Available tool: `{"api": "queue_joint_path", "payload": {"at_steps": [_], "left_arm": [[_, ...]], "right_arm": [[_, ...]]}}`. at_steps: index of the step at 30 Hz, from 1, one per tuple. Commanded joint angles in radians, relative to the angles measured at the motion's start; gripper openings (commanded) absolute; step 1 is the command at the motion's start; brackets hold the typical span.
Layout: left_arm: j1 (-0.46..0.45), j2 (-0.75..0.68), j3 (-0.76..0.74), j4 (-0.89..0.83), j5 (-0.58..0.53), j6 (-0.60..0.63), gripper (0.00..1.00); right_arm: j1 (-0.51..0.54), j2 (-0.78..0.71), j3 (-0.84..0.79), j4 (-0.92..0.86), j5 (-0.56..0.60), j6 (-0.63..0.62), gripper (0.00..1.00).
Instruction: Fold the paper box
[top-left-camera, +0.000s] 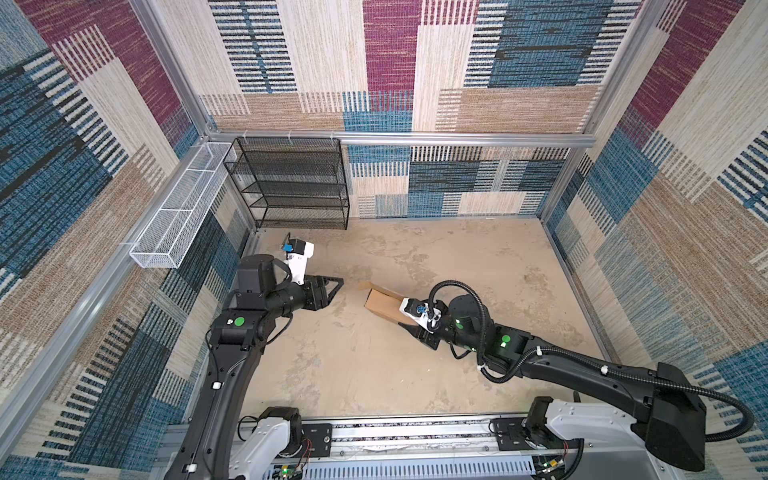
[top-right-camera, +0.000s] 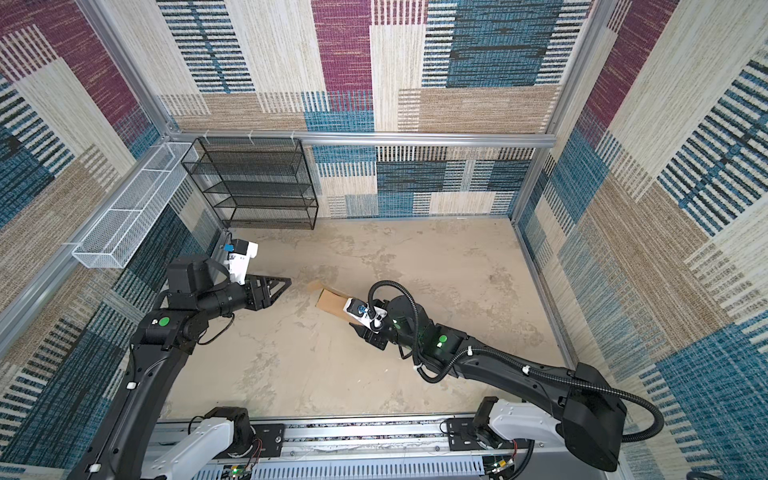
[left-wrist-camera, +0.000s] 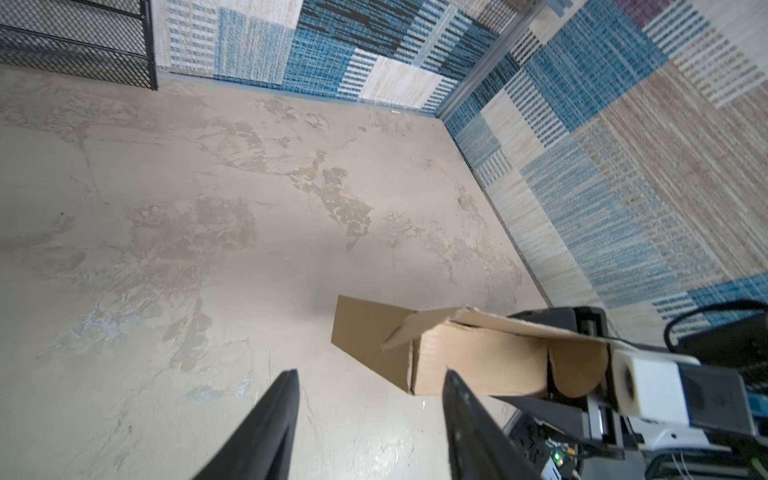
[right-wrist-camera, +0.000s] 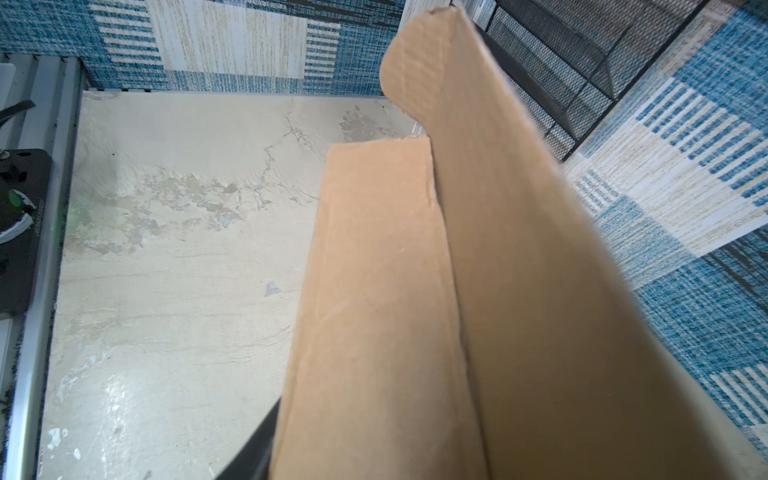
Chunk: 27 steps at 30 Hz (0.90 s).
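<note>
Gripping the box (top-left-camera: 384, 305) by one end, the right pincer (top-left-camera: 409, 328) is closed on the cardboard; in the left wrist view one black finger lies above the panel and one below it. The box (top-right-camera: 332, 303) sticks out from that pincer toward the left edge of the surface (top-left-camera: 457, 257), over about the middle of it; whether its lowest part touches the surface I cannot tell. It is only partly folded: a long wall stands beside a wider panel, seen close in the right wrist view (right-wrist-camera: 457, 291); a flap with a rounded corner rises at the far end; an end flap hangs loose at the free end (left-wrist-camera: 361, 332).

The left pincer (top-left-camera: 336, 291) is parted and holds nothing; it sits nearer the left edge, pointing at the free end of the box, close to it but apart; its two dark fingers (left-wrist-camera: 266, 424) frame bare surface, the loose flap just beyond their tips.

A black mesh rack (top-left-camera: 291, 183) stands at the far left corner of the surface, against the back wall; a white wire basket (top-left-camera: 178, 212) hangs on the left wall, above the left edge.
</note>
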Motion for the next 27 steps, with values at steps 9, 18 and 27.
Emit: {"api": "queue_joint_path", "payload": {"at_steps": [9,18,27], "left_arm": [[-0.13,0.013,0.038,-0.123,-0.116,0.274,0.68],[-0.19,0.078,0.057,-0.117,-0.155,0.341,0.56],[-0.244,0.125,0.066,-0.102,-0.119,0.316,0.39]], "right_arm": [[-0.001,0.005,0.04,-0.05,-0.077,-0.003,0.49],[-0.002,0.002,0.041,-0.053,-0.099,0.001,0.48],[-0.002,0.01,0.042,-0.044,-0.104,0.001,0.48]]}}
